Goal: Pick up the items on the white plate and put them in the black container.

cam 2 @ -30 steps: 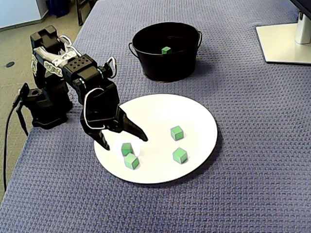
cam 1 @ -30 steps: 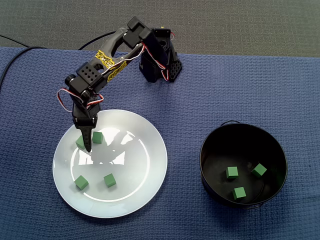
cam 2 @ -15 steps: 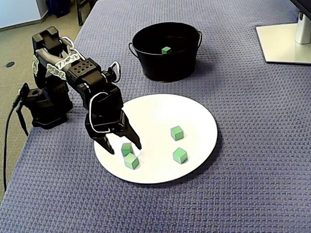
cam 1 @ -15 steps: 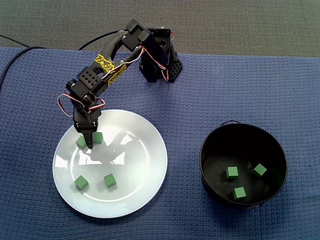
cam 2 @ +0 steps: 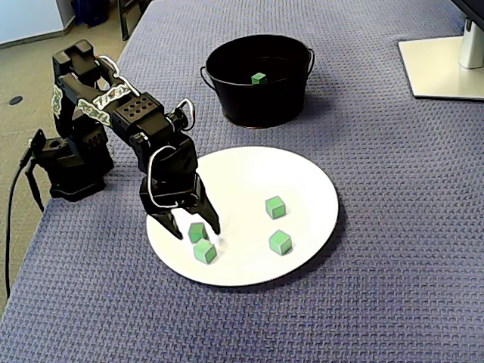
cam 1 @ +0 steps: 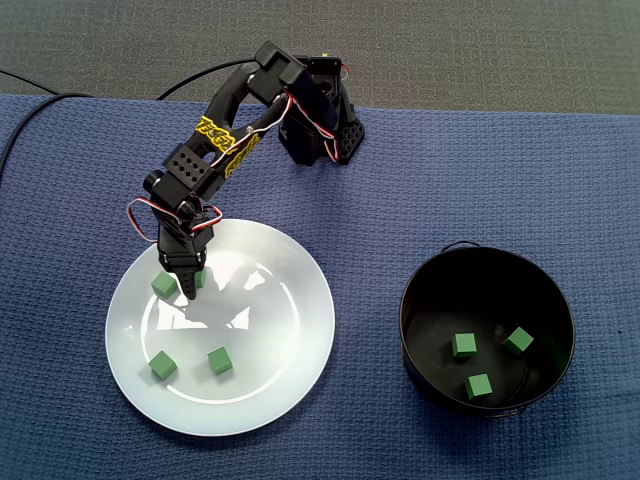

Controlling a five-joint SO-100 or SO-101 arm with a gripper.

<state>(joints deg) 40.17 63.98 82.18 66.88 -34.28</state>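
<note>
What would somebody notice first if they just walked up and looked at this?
Seen from above, the black robot arm jumps out, stretching from the top of the picture with its end effector open over the left part of a big white plate. Four bright green cubes dot that plate. At the right of that view, a black container holds three more cubes.

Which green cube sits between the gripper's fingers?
In a fixed view, the upper cube of the close pair: the gripper straddles it; the lower cube and two others lie outside.
</note>
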